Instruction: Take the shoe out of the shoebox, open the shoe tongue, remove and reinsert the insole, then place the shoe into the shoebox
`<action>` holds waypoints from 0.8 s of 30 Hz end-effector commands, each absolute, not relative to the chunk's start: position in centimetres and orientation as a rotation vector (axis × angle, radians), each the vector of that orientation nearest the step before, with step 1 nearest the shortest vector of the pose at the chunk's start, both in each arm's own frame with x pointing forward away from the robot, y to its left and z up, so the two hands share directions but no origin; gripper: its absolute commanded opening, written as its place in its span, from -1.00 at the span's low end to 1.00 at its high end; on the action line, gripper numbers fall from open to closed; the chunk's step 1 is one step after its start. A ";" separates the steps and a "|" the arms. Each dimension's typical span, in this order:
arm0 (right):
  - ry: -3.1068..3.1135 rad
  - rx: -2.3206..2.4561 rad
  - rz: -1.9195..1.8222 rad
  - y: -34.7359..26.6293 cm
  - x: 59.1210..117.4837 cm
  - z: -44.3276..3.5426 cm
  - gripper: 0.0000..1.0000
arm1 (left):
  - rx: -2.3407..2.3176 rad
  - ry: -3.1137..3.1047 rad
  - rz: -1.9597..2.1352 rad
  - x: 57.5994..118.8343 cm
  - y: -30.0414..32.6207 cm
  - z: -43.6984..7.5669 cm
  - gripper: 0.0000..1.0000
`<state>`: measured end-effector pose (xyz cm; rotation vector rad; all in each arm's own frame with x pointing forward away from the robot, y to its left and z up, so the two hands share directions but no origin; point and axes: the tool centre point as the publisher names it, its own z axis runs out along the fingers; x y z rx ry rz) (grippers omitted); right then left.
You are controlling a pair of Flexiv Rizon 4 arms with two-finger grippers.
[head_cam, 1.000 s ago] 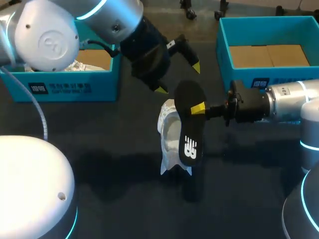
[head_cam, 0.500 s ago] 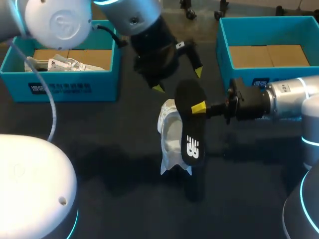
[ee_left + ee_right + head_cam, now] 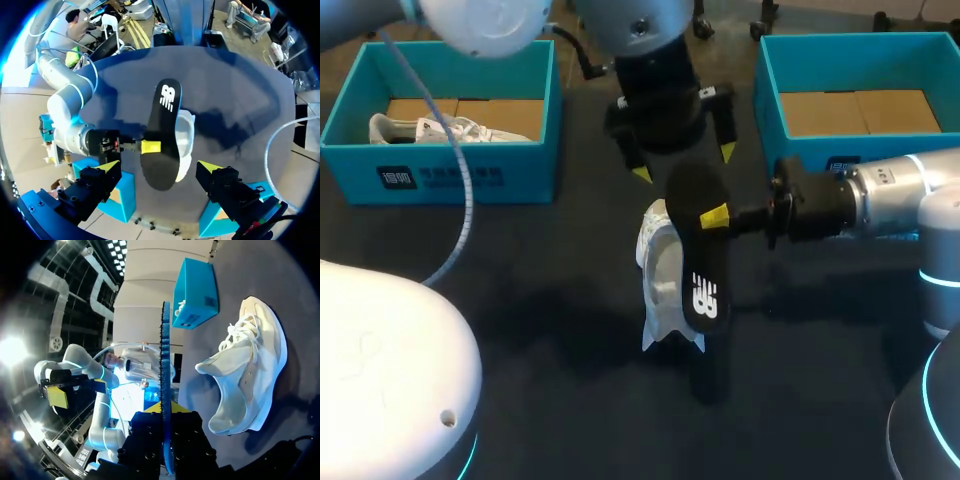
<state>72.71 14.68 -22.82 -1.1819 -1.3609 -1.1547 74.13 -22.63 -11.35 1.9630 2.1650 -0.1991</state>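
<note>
A white shoe [image 3: 658, 272] stands upright on its sole in the middle of the dark table. My right gripper [image 3: 716, 216] is shut on a black insole [image 3: 702, 255] and holds it flat just above the shoe. In the right wrist view the insole [image 3: 165, 355] appears edge-on between that gripper's [image 3: 165, 409] fingers, with the shoe [image 3: 250, 370] beside it. My left gripper [image 3: 685, 163] hangs open over the insole's far end, touching nothing. In the left wrist view its yellow tips straddle the insole [image 3: 162, 130] from above, with the shoe [image 3: 187, 135] underneath.
A blue shoebox [image 3: 470, 170] at the back left holds a second white shoe [image 3: 430, 128]. Another blue shoebox [image 3: 768, 100] with a cardboard floor stands at the back right, close behind my right arm [image 3: 880, 200].
My left arm has turned its open gripper a little, keeping it above the insole's far end. The right gripper, insole and shoe have stayed put.
</note>
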 end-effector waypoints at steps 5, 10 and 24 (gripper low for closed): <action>-1.362 -1.182 -1.163 14.6 72.9 -23.2 -1.00 | 2.009 2.262 -0.073 74.7 -22.7 -11.0 1.00; -1.373 -1.164 -1.163 14.6 73.2 -23.3 -1.00 | 2.035 2.303 -0.028 74.1 -22.7 -11.6 1.00; -1.375 -1.161 -1.155 14.0 73.0 -23.2 -1.00 | 2.089 2.301 0.081 73.8 -22.0 -12.0 1.00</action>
